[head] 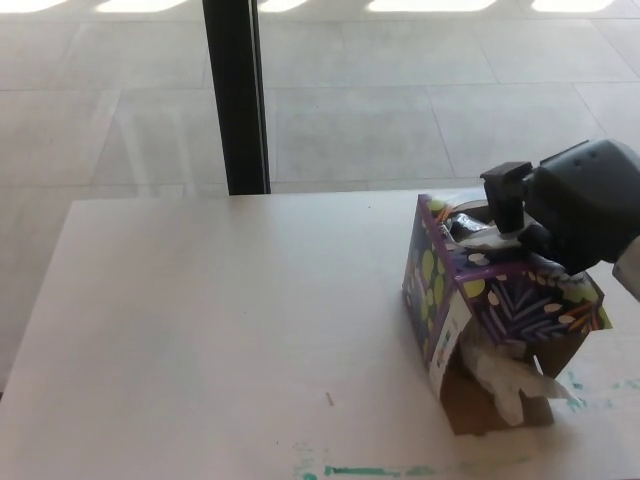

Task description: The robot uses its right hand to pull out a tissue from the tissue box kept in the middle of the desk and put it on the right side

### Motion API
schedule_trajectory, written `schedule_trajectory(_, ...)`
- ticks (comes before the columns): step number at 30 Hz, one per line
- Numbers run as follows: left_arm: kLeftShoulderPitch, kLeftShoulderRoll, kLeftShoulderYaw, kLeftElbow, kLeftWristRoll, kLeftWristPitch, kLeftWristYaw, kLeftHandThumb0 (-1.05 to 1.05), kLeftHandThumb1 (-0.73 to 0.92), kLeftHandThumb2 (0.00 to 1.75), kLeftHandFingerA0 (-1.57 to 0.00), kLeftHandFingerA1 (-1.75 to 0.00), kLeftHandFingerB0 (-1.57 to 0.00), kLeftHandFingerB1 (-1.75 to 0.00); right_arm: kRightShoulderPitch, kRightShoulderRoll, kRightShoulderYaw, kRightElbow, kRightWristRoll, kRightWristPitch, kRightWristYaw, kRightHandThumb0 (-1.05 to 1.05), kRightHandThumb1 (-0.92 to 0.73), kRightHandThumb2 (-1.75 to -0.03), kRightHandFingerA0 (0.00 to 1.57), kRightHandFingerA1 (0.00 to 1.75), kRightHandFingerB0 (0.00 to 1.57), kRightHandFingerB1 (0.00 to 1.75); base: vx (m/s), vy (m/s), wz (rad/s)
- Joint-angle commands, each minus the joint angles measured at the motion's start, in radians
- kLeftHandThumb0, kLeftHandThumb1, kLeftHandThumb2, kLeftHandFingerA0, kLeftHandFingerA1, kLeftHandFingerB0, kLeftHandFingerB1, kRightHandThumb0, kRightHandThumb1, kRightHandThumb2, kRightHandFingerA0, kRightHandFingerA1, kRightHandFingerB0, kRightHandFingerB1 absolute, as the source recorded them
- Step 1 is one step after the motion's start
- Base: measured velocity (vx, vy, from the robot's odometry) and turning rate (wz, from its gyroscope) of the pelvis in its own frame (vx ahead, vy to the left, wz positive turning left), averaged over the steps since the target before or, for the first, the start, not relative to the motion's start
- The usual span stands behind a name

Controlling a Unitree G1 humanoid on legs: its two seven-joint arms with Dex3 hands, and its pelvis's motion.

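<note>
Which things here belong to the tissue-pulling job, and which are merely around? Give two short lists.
Job: right hand; patterned tissue box; tissue at its top opening; desk.
Around: black post; tiled floor; green marks on the desk edge.

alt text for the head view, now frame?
The robot's right hand reaches into the top of a purple patterned tissue box at the right of a pale desk, at a bit of white tissue. More tissue spills from the box's torn-open near end.
</note>
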State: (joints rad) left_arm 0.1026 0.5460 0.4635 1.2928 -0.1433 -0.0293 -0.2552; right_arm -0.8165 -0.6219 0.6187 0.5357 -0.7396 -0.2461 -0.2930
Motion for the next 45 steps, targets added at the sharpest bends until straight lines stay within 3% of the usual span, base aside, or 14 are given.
schedule_trajectory(1,0.033,-0.002,0.019,0.001,-0.029,-0.05,0.001,-0.71,0.9,0.66,-0.56,-0.63,-0.53,-0.48,0.022,0.004,-0.084,0.07,-0.089,-0.101,-0.421,-0.23,-0.42,-1.06,0.88,1.75,0.61,1.7,0.0,0.0,0.0)
schedule_trajectory(9,0.047,-0.004,0.009,-0.005,-0.018,-0.065,0.004,-0.74,0.9,0.66,-0.55,-0.62,-0.52,-0.47,-0.063,0.031,-0.107,0.115,-0.094,-0.088,-0.5,-0.24,-0.34,-1.17,0.96,1.75,0.67,1.68,0.0,0.0,0.0)
schedule_trajectory(13,0.049,-0.003,0.008,-0.006,-0.017,-0.073,-0.001,-0.73,0.91,0.67,-0.55,-0.63,-0.52,-0.48,-0.108,0.063,-0.135,0.165,-0.086,-0.068,-0.586,-0.27,-0.36,-1.2,0.94,1.75,0.67,1.67,0.0,0.0,0.0)
schedule_trajectory(14,0.049,-0.003,0.005,-0.006,-0.014,-0.074,0.007,-0.74,0.91,0.67,-0.57,-0.64,-0.53,-0.47,-0.119,0.08,-0.161,0.181,-0.055,-0.062,-0.585,-0.33,-0.46,-1.23,0.93,1.75,0.71,1.65,0.0,0.0,0.0)
schedule_trajectory(15,0.048,-0.004,0.007,-0.006,-0.015,-0.073,0.012,-0.74,0.91,0.67,-0.58,-0.64,-0.52,-0.47,-0.127,0.088,-0.171,0.195,-0.048,-0.061,-0.606,-0.31,-0.44,-1.24,0.95,1.75,0.78,1.58,0.0,0.0,0.0)
schedule_trajectory(16,0.049,-0.006,0.009,-0.007,-0.017,-0.077,0.013,-0.74,0.91,0.67,-0.58,-0.64,-0.53,-0.48,-0.135,0.098,-0.191,0.211,-0.026,-0.064,-0.613,-0.32,-0.4,-1.21,1.24,1.44,0.98,1.29,0.0,0.0,0.0)
schedule_trajectory(17,0.049,-0.005,0.009,-0.008,-0.017,-0.078,0.011,-0.74,0.91,0.67,-0.58,-0.64,-0.53,-0.48,-0.139,0.103,-0.202,0.216,-0.017,-0.062,-0.613,-0.3,-0.4,-1.21,1.25,1.45,0.97,1.3,0.0,0.0,0.0)
schedule_trajectory(19,0.049,-0.004,0.008,-0.008,-0.016,-0.076,0.01,-0.74,0.91,0.67,-0.58,-0.64,-0.53,-0.48,-0.142,0.106,-0.209,0.219,-0.018,-0.059,-0.616,-0.3,-0.4,-1.21,1.25,1.45,0.97,1.3,0.0,0.0,0.0)
schedule_trajectory(20,0.049,-0.004,0.014,-0.009,-0.024,-0.07,0.0,-0.74,0.91,0.67,-0.54,-0.61,-0.52,-0.47,-0.147,0.106,-0.215,0.223,-0.016,-0.055,-0.611,-0.23,-0.41,-1.3,0.96,1.75,0.74,1.61,0.0,0.0,0.0)
schedule_trajectory(26,0.058,-0.002,0.008,0.002,-0.014,-0.071,0.008,-0.75,0.91,0.67,-0.54,-0.6,-0.52,-0.47,-0.17,0.109,-0.224,0.234,-0.05,-0.016,-0.65,-0.28,-0.43,-1.27,0.96,1.75,0.8,1.54,0.0,0.0,0.0)
schedule_trajectory(28,0.061,-0.004,0.011,-0.001,-0.018,-0.07,0.009,-0.74,0.91,0.67,-0.54,-0.67,-0.51,-0.48,-0.195,0.095,-0.258,0.217,-0.025,-0.007,-0.616,-0.26,-0.47,-1.2,0.92,1.75,0.77,1.56,0.0,0.0,0.0)
schedule_trajectory(31,0.07,-0.003,0.004,-0.003,-0.01,-0.079,0.011,-0.74,0.92,0.67,-0.57,-0.61,-0.53,-0.46,-0.231,0.067,-0.28,0.221,-0.02,-0.024,-0.585,-0.27,-0.51,-1.21,0.93,1.75,0.76,1.58,0.0,0.0,0.0)
schedule_trajectory(39,0.076,0.004,0.021,-0.001,-0.024,-0.08,-0.003,-0.74,0.91,0.67,-0.56,-0.65,-0.52,-0.49,-0.327,-0.008,-0.308,0.278,-0.058,-0.049,-0.575,-0.23,-0.42,-1.31,0.88,1.75,0.76,1.52,0.0,0.0,0.0)
schedule_trajectory(45,0.083,0.008,0.02,0.003,-0.018,-0.082,0.015,-0.77,0.9,0.67,-0.6,-0.65,-0.56,-0.48,-0.407,-0.054,-0.322,0.35,-0.06,-0.065,-0.587,-0.23,-0.42,-1.27,0.94,1.75,0.77,1.57,0.0,0.0,0.0)
